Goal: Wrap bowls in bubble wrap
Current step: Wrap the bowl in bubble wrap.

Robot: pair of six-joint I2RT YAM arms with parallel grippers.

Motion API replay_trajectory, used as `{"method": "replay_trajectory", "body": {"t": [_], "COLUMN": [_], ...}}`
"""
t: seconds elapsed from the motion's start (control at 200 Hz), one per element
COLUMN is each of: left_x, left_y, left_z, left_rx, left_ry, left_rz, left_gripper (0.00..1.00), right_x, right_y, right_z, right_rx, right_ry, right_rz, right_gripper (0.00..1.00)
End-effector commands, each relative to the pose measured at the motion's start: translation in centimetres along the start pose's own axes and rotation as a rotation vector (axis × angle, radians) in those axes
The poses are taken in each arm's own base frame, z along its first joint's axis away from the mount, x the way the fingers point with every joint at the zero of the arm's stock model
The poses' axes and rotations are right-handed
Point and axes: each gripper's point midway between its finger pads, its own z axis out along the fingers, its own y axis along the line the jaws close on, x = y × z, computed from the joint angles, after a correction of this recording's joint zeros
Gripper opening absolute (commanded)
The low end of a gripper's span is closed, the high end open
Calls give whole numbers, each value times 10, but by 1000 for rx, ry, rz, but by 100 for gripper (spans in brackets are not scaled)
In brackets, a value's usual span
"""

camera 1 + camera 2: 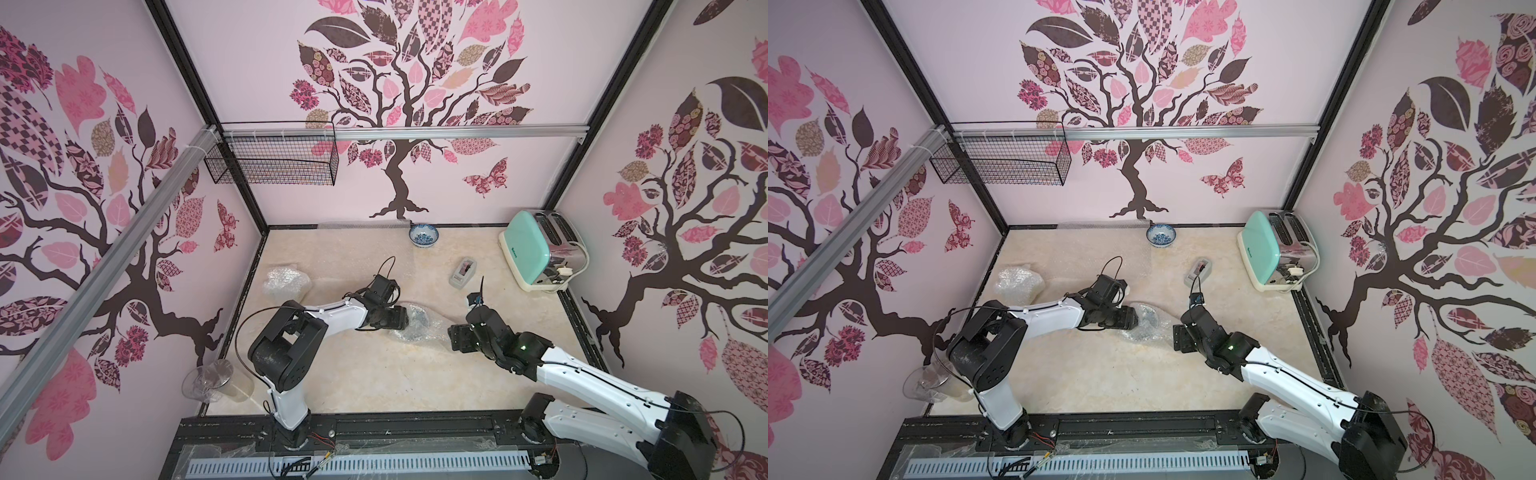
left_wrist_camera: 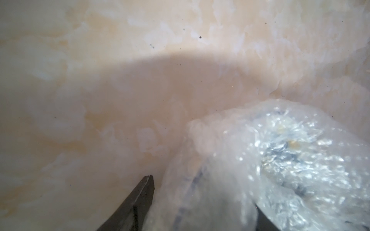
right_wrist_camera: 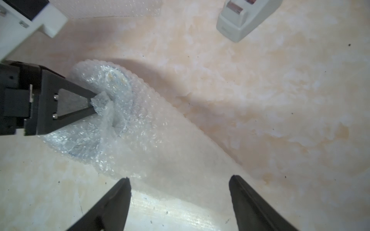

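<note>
Left gripper [image 3: 92,105], left of frame in the right wrist view: jaws part-way apart around a gathered edge of the clear bubble wrap [image 3: 128,128]. Whether they are clamped on it, cannot tell. The wrap covers a small blue-and-yellow patterned ceramic bowl [image 1: 419,319] at table centre.

Right gripper [image 3: 180,192], lower edge: jaws wide apart, empty, above the wrap's trailing flap.

Step judged: closing the wrap round this bowl. Next move likely calls for catching that flap and folding it over.
</note>
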Motion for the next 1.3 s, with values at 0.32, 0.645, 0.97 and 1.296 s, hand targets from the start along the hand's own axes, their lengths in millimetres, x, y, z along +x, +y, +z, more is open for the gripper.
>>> {"method": "replay_trajectory", "body": {"t": [0.32,0.645,0.97,1.296], "left_x": [6,8,12,16], "left_y": [19,20,23,17], "left_z": [20,21,22,25], "left_rx": [-86,-87,-90,-82], "left_ry": [74,81,86,92], "left_rz": [50,59,61,76], "left_gripper": [58,57,56,54], "right_x": [18,17,-22,-62], "right_y": [-38,-31,16,113], "right_z": [27,36,1,-35], "right_rx": [267,244,20,-464], "right_ry": [99,112,63,25], "right_rz": [-41,-103,-125,-31], "right_gripper": [83,37,0,0]}}
